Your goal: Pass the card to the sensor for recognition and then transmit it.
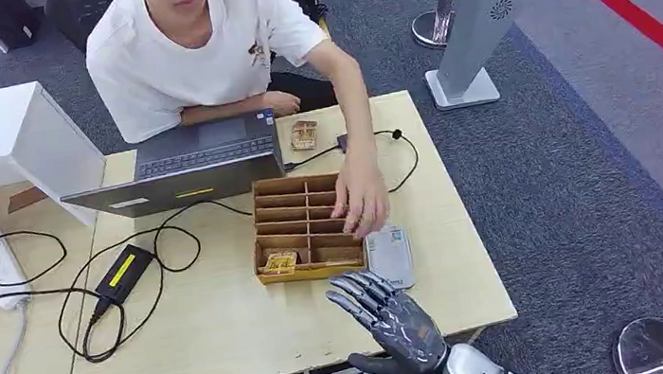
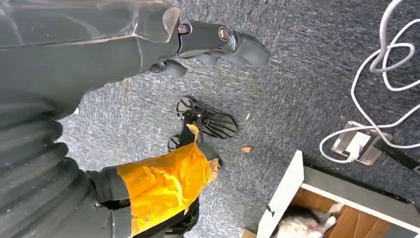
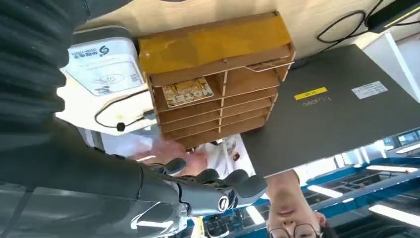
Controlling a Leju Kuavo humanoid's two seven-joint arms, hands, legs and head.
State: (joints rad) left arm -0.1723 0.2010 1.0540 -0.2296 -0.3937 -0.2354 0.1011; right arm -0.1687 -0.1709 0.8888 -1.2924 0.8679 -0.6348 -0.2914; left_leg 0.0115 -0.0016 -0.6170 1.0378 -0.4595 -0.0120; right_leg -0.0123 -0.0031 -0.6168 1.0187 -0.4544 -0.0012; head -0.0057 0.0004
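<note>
My right hand [image 1: 390, 318] hovers over the near edge of the table [image 1: 231, 333], fingers stretched out flat and slightly apart, holding nothing. Just beyond my fingertips lies the grey-white sensor [image 1: 389, 254], flat on the table and touching the right end of the wooden slotted tray [image 1: 305, 227]. A card [image 1: 280, 262] with a yellow-brown print sits in the tray's nearest row, at its left end — off to the left of my right hand and a little ahead of it. Farther ahead, a person's hand [image 1: 361, 198] rests on the tray's right side, just past the sensor. Another small card-like piece [image 1: 304, 134] lies well beyond the tray, beside the open laptop [image 1: 196, 163]. My left hand [image 2: 218, 42] hangs down over grey carpet [image 2: 297, 74] — its fingers are stretched out open with nothing in them.
</note>
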